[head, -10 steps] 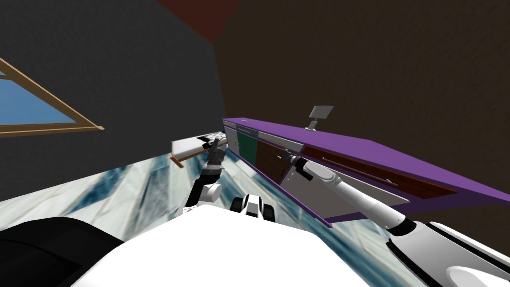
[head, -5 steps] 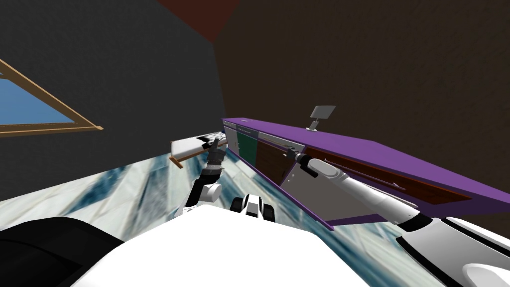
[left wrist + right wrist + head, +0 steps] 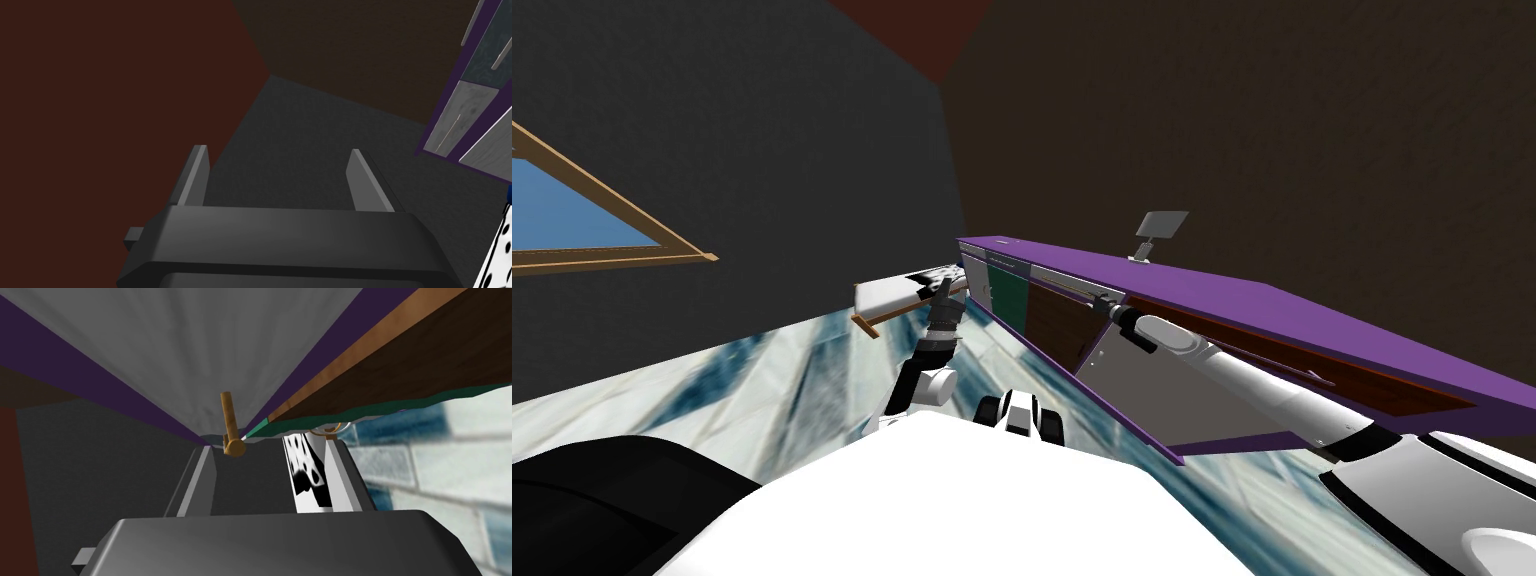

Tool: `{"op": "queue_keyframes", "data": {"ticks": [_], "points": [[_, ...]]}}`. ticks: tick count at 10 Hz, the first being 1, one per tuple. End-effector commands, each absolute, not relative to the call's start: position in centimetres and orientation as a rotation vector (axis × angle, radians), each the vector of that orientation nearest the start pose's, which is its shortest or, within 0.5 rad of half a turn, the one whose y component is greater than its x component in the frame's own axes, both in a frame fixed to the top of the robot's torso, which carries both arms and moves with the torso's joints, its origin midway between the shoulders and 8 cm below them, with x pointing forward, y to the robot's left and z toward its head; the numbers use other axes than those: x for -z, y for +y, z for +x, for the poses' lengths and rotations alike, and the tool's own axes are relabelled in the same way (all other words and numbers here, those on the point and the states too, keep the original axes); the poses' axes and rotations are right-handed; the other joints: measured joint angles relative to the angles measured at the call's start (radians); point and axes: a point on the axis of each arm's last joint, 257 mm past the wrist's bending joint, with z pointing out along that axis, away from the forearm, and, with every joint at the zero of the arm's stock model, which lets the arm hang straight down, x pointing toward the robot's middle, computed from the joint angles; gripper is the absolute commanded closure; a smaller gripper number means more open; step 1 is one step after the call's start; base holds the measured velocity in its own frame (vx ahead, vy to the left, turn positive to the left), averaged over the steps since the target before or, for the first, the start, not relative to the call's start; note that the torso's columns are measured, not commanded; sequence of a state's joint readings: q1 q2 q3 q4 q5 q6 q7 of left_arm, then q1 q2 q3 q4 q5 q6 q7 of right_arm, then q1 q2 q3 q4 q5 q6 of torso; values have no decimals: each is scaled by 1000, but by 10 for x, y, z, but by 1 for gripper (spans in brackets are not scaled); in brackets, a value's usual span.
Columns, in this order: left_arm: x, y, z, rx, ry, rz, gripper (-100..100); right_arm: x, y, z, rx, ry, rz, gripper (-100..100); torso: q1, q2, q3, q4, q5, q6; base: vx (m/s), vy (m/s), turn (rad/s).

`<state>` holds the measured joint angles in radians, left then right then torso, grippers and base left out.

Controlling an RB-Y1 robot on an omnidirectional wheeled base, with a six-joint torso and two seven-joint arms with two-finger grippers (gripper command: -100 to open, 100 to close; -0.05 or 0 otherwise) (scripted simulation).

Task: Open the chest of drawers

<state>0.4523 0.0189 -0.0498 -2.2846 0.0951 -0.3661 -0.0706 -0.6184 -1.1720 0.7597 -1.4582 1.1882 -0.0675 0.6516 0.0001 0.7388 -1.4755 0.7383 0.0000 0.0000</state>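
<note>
Our right gripper (image 3: 270, 448) is released, its two blades spread and clamping nothing. A brown handle (image 3: 229, 415) pokes into the gap between them, close by one blade and apart from the other; we cannot tell whether it touches that blade. The handle belongs to a grey drawer front (image 3: 200, 348) edged in purple, with a dark wood-grained front (image 3: 425, 353) just beside it. Both sit in the upper row of the chest of drawers (image 3: 1232, 290), a long purple piece that stands against the wall to our right, and our right arm reaches up to that row. We judge the handle to be a thin, stiff bar and the drawer a rigid box that wants a straight, level pull. The hold should go square across the bar with the blades centred on it, because such thin blades could slide off under a skewed tug. Our left gripper (image 3: 277, 155) hangs unclenched as well, held forward and well apart from the right one.
</note>
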Motion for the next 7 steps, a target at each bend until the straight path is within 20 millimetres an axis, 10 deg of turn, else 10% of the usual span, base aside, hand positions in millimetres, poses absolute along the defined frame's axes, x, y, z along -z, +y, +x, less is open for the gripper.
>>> {"op": "queue_keyframes", "data": {"ticks": [1,5,6,7], "points": [[-15,267,370,1350,661,-749,0,112,-291,611,820,1038,-1575,100,0,-1,0,-6,-3,2,-114,97,-41],[-15,267,370,1350,660,-749,0,104,-288,611,821,1025,-1571,100,-3,-3,-2,-4,-2,0,-148,101,-32],[-15,267,370,1350,661,-749,0,90,-292,611,813,1022,-1579,-100,-6,-7,-4,-2,-2,1,-17,41,-21],[-15,267,370,1350,661,-749,0,84,-294,612,813,1021,-1580,-100,-3,-8,-5,-2,-1,1,4,48,-27]]}}
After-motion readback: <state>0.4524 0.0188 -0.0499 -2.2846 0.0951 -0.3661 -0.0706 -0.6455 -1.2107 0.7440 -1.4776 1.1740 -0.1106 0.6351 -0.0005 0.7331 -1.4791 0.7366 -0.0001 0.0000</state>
